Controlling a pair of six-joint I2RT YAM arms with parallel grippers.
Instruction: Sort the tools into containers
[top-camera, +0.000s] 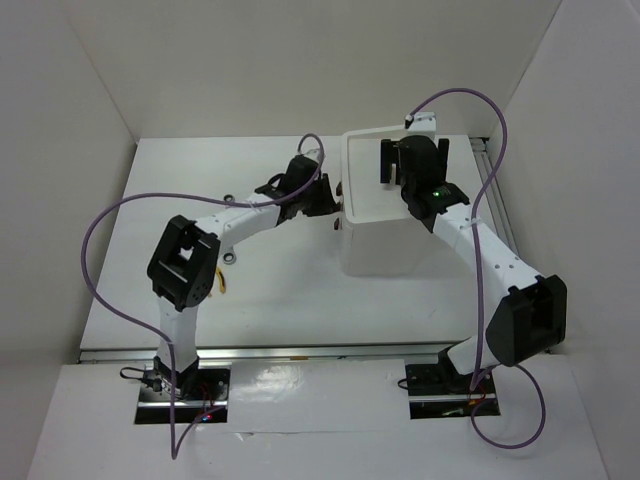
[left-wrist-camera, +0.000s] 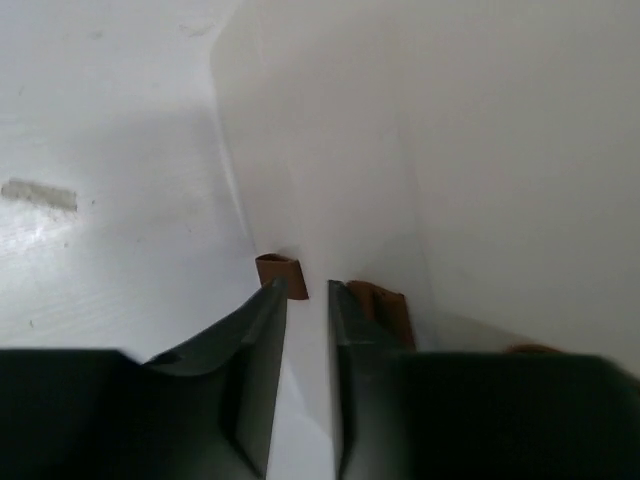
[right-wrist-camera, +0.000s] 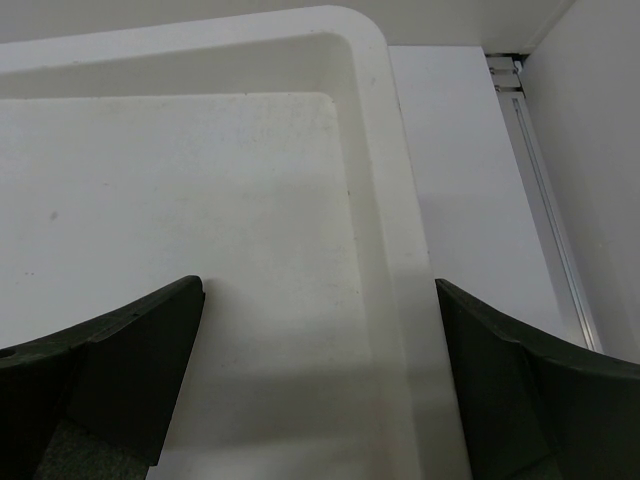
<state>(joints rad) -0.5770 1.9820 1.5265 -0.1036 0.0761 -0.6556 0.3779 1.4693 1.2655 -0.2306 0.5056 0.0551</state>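
Note:
The containers are one white box unit (top-camera: 385, 235) with a shallow rimmed top tray (right-wrist-camera: 375, 170). My left gripper (top-camera: 328, 200) is at the unit's left face. Its fingers stand a narrow gap apart (left-wrist-camera: 308, 286) with only white surface showing between them. One brown knob (left-wrist-camera: 281, 274) sits just past the left fingertip, and another knob (left-wrist-camera: 390, 308) is beside the right finger. My right gripper (right-wrist-camera: 320, 290) hovers wide open over the empty top tray and straddles its right rim. Of the tools, two silver wrench ends (top-camera: 229, 198) (top-camera: 232, 258) and a yellow handle (top-camera: 220, 285) show beside the left arm.
White walls enclose the table on the left, back and right. A metal rail (right-wrist-camera: 545, 190) runs along the right edge beside the box. The left arm's link (top-camera: 240, 222) lies over the tools. A pale grey mark (left-wrist-camera: 40, 193) is on the tabletop.

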